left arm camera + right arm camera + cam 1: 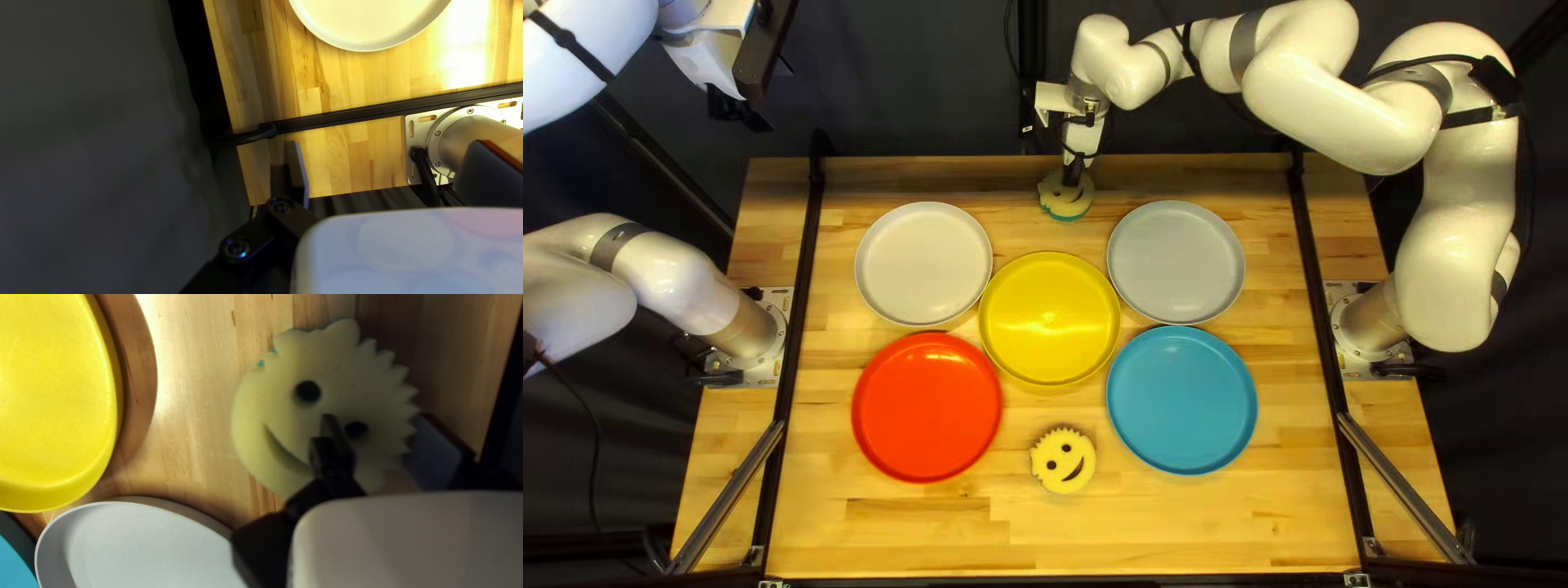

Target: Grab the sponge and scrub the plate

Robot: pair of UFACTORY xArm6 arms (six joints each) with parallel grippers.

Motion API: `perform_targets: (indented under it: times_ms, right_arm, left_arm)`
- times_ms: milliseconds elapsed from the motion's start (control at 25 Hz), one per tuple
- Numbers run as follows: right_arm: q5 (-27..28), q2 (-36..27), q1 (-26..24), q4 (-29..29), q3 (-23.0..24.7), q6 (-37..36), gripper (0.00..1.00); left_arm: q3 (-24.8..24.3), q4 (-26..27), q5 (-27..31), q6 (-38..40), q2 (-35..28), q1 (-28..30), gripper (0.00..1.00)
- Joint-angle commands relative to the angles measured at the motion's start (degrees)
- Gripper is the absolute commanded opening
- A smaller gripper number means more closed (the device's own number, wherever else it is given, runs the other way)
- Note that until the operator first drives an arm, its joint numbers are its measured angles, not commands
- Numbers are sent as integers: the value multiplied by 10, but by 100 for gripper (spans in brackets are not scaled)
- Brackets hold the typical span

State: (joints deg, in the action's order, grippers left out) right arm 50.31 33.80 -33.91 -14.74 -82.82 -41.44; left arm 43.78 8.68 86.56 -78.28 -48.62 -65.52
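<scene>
Near the table's far edge, my right gripper (1073, 178) reaches down to a smiling sponge (1066, 198), pale yellow with green along its near edge. In the right wrist view my gripper (378, 427) is at the sponge; one finger crosses the sponge's (283, 414) face, the other stands behind its toothed edge. Whether they touch it is hard to tell. Another smiling sponge (1062, 460) lies between the red plate (927, 407) and blue plate (1182, 400). High over the far left corner hangs my left gripper (735, 106); its wrist view shows the gripper (387, 160) open, nothing between its fingers.
A yellow plate (1050, 319) lies mid-table, with a white plate (924, 264) and grey plate (1176, 262) behind it on either side. Black rails (797, 316) run along both table sides. My right arm stretches above the far right corner.
</scene>
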Motion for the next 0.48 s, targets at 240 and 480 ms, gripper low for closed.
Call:
perform_targets:
  times_ms: [240, 480]
  right_arm:
    - [-1, -26, 2, 13, 22, 2, 0]
    - [9, -118, -4, 26, 89, 5, 0]
  left_arm:
    - [0, 0, 0, 0, 0, 0, 100]
    - [0, 0, 0, 0, 0, 0, 100]
